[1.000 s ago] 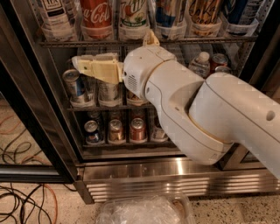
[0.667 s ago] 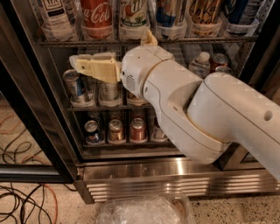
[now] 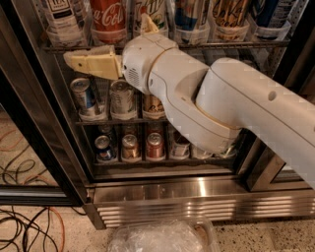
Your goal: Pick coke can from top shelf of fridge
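Observation:
The coke can (image 3: 108, 19), red with white script, stands in a clear holder on the top shelf (image 3: 246, 45) of the fridge (image 3: 197, 197), second from the left. Only its lower part shows. My gripper (image 3: 91, 64) reaches leftward from the big white arm, at the top shelf's front rail. It is open, with a finger to either side of the coke can's lower end, in front of the second rack's cans, and touches nothing that I can see.
A white can (image 3: 59, 19), a green-white can (image 3: 160, 12), a blue can (image 3: 189, 15) and a gold can (image 3: 229, 17) share the top shelf. More cans (image 3: 123, 98) fill the lower racks. The black door frame (image 3: 34, 123) stands left. Cables (image 3: 24, 221) and a plastic bag (image 3: 162, 236) lie on the floor.
The gripper has moved up and a little left, from mid second rack to the top shelf's rail. The cans have not moved.

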Robot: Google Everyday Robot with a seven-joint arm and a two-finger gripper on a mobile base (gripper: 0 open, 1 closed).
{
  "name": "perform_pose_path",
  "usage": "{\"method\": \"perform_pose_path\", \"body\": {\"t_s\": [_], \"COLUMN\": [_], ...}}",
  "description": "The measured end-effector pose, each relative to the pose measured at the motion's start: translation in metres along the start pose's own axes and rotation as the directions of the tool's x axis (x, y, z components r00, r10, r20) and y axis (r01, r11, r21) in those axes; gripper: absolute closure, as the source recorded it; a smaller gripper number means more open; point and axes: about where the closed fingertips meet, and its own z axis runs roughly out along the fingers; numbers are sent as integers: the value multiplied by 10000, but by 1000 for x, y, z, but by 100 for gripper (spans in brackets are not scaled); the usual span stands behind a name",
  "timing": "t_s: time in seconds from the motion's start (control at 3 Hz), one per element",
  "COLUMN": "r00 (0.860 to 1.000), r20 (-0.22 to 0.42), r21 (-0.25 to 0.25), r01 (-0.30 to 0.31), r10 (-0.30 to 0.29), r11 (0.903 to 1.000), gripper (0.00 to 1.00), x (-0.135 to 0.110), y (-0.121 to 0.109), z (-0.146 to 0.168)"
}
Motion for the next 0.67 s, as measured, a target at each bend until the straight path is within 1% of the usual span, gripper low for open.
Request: {"method": "perform_pose_path", "body": {"t_s": [0.33, 0.67], "r00": [10000, 10000], "r20": [0, 0], "r21": [-1, -1], "r01": [1, 1], "r10": [-1, -1], "r11": [10000, 10000], "gripper": [0, 5], "x": [0, 0], "y": [0, 0], "z": [0, 0]}}
